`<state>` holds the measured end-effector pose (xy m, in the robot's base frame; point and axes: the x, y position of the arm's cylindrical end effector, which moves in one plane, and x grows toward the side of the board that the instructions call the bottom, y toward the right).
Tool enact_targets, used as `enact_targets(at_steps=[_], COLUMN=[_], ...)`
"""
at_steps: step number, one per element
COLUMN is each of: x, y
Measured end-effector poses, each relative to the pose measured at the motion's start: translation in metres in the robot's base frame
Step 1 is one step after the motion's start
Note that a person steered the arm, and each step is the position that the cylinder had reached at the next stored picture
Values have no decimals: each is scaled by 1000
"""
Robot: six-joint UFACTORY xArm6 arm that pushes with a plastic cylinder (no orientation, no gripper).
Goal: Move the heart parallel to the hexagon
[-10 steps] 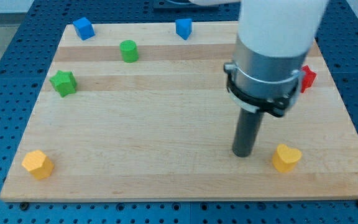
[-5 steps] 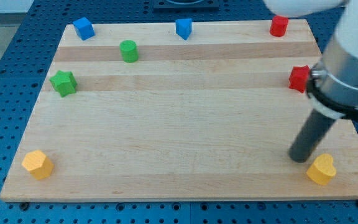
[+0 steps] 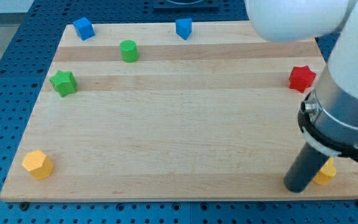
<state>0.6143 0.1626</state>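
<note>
The yellow heart (image 3: 326, 173) lies at the board's bottom right corner, partly hidden behind my rod. The yellow hexagon (image 3: 37, 164) sits at the bottom left corner, at about the same height in the view. My tip (image 3: 296, 188) rests on the board just left of the heart, touching or nearly touching it. The arm's large white and grey body covers the view's right side.
A red star (image 3: 302, 78) sits at the right edge. A green star (image 3: 63, 82) and a green cylinder (image 3: 128, 50) are at the upper left. Two blue blocks (image 3: 83, 28) (image 3: 183, 28) stand along the top edge of the wooden board (image 3: 166, 124).
The heart has slid right and slightly down toward the bottom right corner. My tip followed it right, then shifted down to the heart's left. The arm now hides the red block at the top right.
</note>
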Motion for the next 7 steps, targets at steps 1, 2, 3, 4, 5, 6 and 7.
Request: enact_targets(at_steps=[1,2,3,4,5,6,7], x=[0,-2,-12,-22,-22,-42,-93], y=[8,19,24,24,4,-40,-104])
